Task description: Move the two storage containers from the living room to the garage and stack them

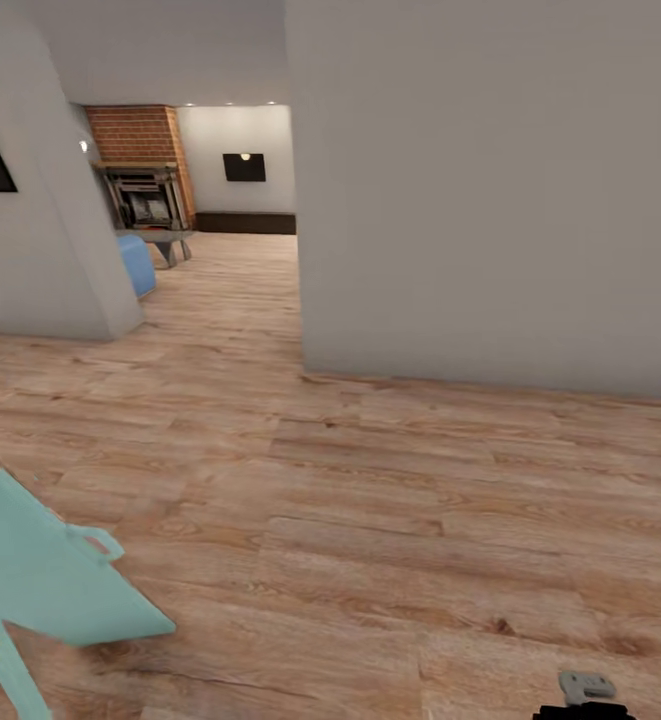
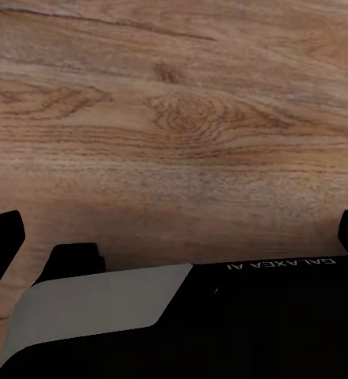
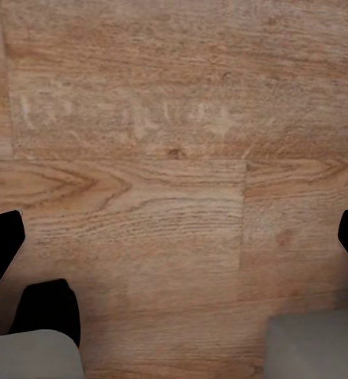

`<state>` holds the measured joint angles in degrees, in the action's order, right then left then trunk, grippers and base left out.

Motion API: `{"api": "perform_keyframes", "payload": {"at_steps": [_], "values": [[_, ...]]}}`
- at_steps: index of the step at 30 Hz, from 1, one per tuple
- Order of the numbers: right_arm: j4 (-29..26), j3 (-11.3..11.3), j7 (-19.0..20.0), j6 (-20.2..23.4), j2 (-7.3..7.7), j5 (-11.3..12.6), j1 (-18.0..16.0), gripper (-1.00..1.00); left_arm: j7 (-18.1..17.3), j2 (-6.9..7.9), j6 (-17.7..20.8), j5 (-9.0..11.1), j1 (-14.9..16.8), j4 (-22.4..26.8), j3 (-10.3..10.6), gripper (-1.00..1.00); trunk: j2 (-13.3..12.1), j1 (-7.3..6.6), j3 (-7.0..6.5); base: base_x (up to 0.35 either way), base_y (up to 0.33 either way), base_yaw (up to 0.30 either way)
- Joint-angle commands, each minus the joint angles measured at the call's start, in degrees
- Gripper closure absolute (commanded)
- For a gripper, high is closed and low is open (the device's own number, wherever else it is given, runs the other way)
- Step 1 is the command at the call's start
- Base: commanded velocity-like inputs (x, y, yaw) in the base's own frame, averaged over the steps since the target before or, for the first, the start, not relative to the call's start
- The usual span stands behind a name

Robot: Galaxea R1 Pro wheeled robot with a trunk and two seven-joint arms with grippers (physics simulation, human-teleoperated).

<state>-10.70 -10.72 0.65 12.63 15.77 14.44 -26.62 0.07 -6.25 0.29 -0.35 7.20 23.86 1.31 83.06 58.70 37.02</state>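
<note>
With both end effectors, left (image 2: 174, 237) and right (image 3: 174, 237), spread apart and empty over wood planks (image 1: 390, 520), the robot seems in transit toward the fireplace (image 1: 148, 200) at 11 o'clock, containers unseen.

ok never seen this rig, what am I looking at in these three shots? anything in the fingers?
These are simulator renders from a wheeled two-arm robot. The big picture comes from its head camera, looking forward and down at a light wood-plank floor, a pale wall, and beyond it a brick fireplace and part of a blue sofa. A pale teal object sits at the lower left; I cannot tell what it is. The other two pictures come from cameras on each wrist, looking down at the floor. The dark tips at each picture's edges are fingers: left gripper, right gripper. Both are spread wide with bare floor between them, so nothing is held.
</note>
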Motion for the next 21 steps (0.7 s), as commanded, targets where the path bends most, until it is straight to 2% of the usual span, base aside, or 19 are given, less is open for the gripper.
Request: {"api": "perform_keyframes", "payload": {"at_steps": [1,11,14,19,21], "values": [[-0.2,-0.5,0.1,0.3,0.05,0.5,0.0,-1.0,0.0,0.01,0.0,0.0,0.0,0.0,0.1,-1.0,0.0,0.03,0.05,0.271,-0.185,0.0],[-0.7,-0.4,0.3,0.1,-0.21,0.6,0.0,-1.0,0.0,0.01,0.0,0.0,0.0,-0.2,0.1,-1.0,0.0,0.03,0.05,0.258,-0.205,0.0],[-0.7,-0.4,0.4,0.0,-0.71,0.6,0.0,-1.0,0.0,0.01,0.0,0.0,0.0,-0.2,0.0,-1.0,0.0,0.03,0.05,0.255,-0.21,0.0],[-0.7,-0.5,0.4,0.0,-2.8,0.6,0.0,-1.0,0.0,0.01,0.0,0.1,0.0,-0.3,-0.1,-1.0,0.0,0.03,0.05,0.27,-0.175,0.0],[-0.7,-0.5,0.4,0.0,-3.17,0.6,0.0,-1.0,0.0,0.01,0.0,0.1,0.0,-0.3,-0.1,-1.0,0.0,0.03,0.05,0.313,-0.058,0.0]]}}
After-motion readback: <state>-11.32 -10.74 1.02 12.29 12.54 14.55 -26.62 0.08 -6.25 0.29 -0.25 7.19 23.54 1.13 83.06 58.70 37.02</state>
